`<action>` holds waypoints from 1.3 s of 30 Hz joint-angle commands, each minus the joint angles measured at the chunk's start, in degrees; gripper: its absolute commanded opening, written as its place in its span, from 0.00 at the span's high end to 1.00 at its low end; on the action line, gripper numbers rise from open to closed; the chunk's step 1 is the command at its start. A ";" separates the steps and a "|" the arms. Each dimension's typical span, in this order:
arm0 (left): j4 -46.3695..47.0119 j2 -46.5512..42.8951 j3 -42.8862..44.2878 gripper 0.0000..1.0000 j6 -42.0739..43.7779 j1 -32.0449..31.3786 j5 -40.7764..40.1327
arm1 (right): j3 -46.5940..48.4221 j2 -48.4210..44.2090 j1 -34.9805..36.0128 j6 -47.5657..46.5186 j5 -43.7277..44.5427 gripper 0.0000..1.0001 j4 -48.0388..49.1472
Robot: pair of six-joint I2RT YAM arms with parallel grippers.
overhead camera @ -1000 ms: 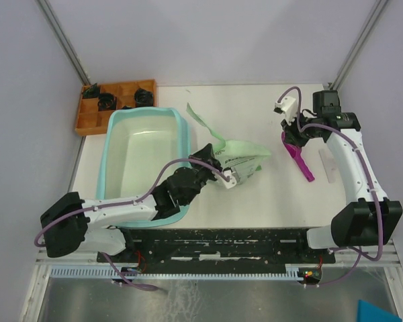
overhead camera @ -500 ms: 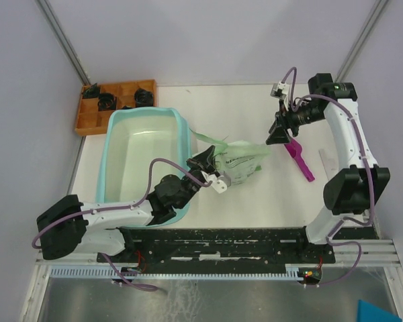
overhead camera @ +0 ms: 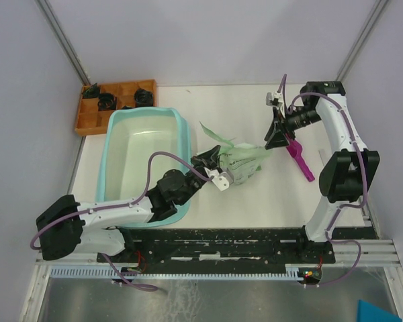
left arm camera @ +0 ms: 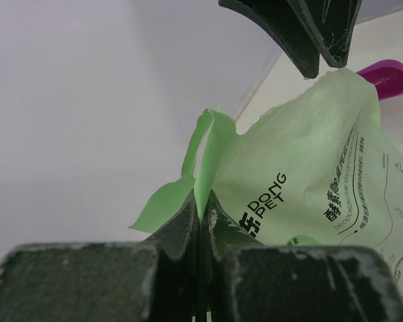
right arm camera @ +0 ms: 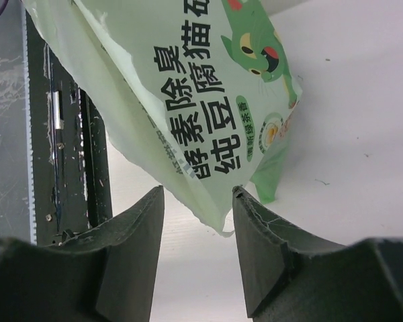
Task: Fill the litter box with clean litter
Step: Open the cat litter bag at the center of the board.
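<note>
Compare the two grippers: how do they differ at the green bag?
The left gripper is shut, pinching a thin edge of the green bag; the right gripper is open, its jaws apart around a bag corner. The left gripper is near the litter box; the right gripper is near the magenta scoop. Both meet the same bag.

The right claw (right arm camera: 196, 196) has its two dark fingers (right arm camera: 124, 258) spread apart, and the ragged lower edge of a pale green litter bag (right arm camera: 188, 100) hangs into the gap between them. The bag carries bold black Chinese characters and a cartoon cat (right arm camera: 255, 43). White worktop (right arm camera: 352, 168) lies behind it on the right, and a black rail (right arm camera: 67, 141) runs along the left.
</note>
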 commanded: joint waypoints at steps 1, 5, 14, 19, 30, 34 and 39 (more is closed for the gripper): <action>10.54 -2.35 7.07 0.97 -2.22 0.06 3.19 | 4.62 0.04 -0.21 -0.52 -3.64 0.47 -9.10; 9.98 -3.06 7.69 0.97 -3.33 0.07 3.98 | 7.28 1.11 -0.21 3.37 -3.23 0.49 -7.36; 10.05 -6.22 4.14 0.97 -7.68 -0.38 3.56 | 7.56 3.75 3.04 1.09 -1.37 0.49 -9.12; 9.43 -8.37 2.06 0.97 -10.56 -0.62 3.83 | 3.62 2.92 5.30 -0.38 0.27 0.50 -9.10; 6.26 -4.51 3.11 0.97 -13.30 -1.17 3.77 | -5.89 -4.75 8.93 -2.74 3.43 0.50 -8.75; 4.00 -0.45 6.01 0.97 -12.82 -1.69 3.63 | -10.75 -10.00 9.32 -0.32 5.32 0.59 -5.33; 3.77 3.43 8.34 0.97 -12.68 -2.61 4.55 | -18.83 -16.06 10.16 3.55 9.88 0.66 2.10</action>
